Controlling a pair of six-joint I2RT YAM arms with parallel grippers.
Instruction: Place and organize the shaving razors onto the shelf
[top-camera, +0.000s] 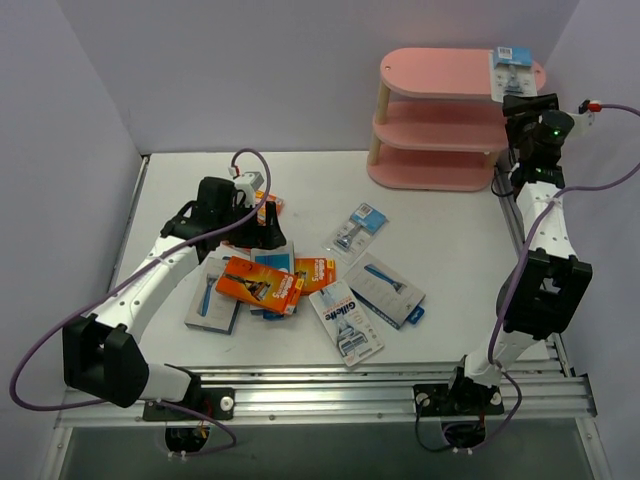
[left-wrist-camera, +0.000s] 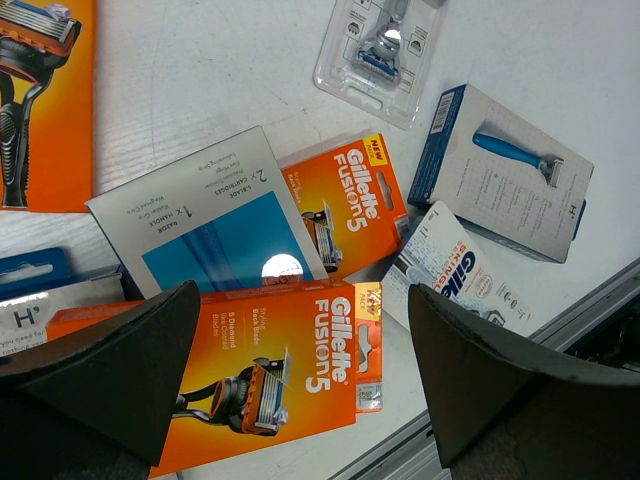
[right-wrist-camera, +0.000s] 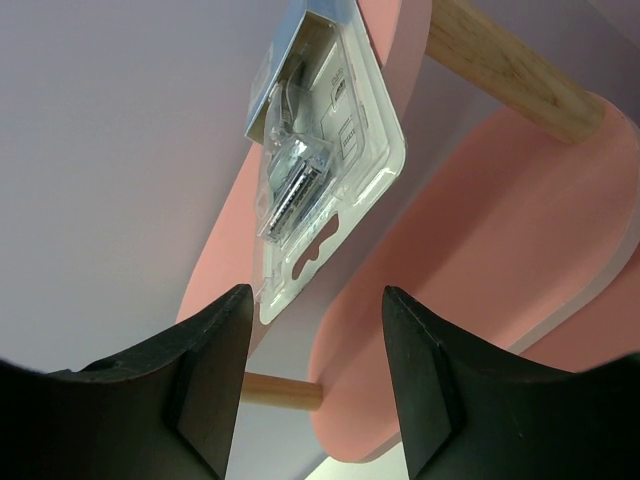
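Note:
The pink three-tier shelf (top-camera: 440, 118) stands at the back right. A clear blister razor pack (top-camera: 510, 70) lies on its top board, overhanging the front edge at the right end; it also shows in the right wrist view (right-wrist-camera: 320, 160). My right gripper (top-camera: 528, 105) is open and empty just beside that end (right-wrist-camera: 315, 330). The other packs lie mid-table: an orange Fusion5 box (top-camera: 262, 283), a smaller orange box (top-camera: 313, 272), a white-blue Gillette card (top-camera: 347, 320), a blue-grey box (top-camera: 385, 288) and a clear blister card (top-camera: 357, 230). My left gripper (top-camera: 255, 225) hovers open above the orange box (left-wrist-camera: 270, 370).
A second blue-grey box (top-camera: 215, 300) lies at the pile's left. A grey-blue pack (left-wrist-camera: 205, 225) lies face down under the orange boxes. The aluminium rail (top-camera: 330, 385) runs along the table's front edge. The shelf's two lower boards (top-camera: 430, 135) carry nothing visible.

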